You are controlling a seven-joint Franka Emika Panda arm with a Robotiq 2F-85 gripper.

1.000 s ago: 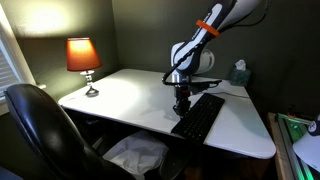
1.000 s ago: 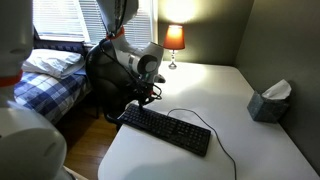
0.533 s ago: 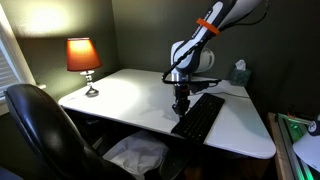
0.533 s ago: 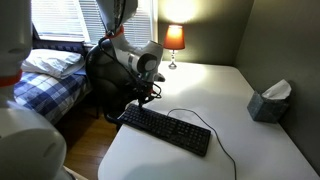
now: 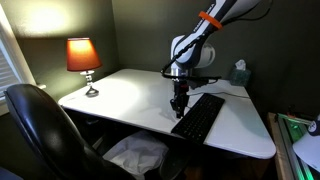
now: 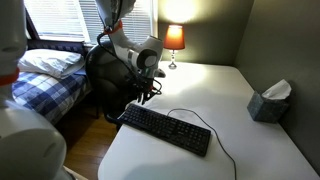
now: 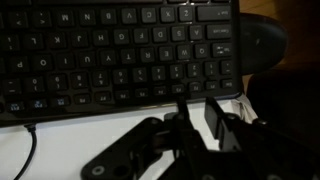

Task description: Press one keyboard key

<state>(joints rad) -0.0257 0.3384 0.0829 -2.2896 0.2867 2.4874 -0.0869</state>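
The black keyboard (image 5: 200,117) lies on the white desk (image 5: 120,95), and its thin cable trails off across the desk (image 6: 205,125). It also shows in the other exterior view (image 6: 165,130) and fills the top of the wrist view (image 7: 120,50). My gripper (image 5: 179,103) points down at the keyboard's end, just above it (image 6: 143,96). In the wrist view the gripper (image 7: 198,108) hangs over the white desk strip beside the keyboard's long edge. Its jaws are nearly together with a narrow gap, holding nothing.
A lit lamp (image 5: 83,58) stands at the desk's far corner. A tissue box (image 6: 270,100) sits by the wall. A black office chair (image 5: 40,125) stands at the desk's edge. A bed (image 6: 50,70) lies beyond the desk.
The arm and gripper have risen slightly above the keyboard's end. The keyboard has not moved.
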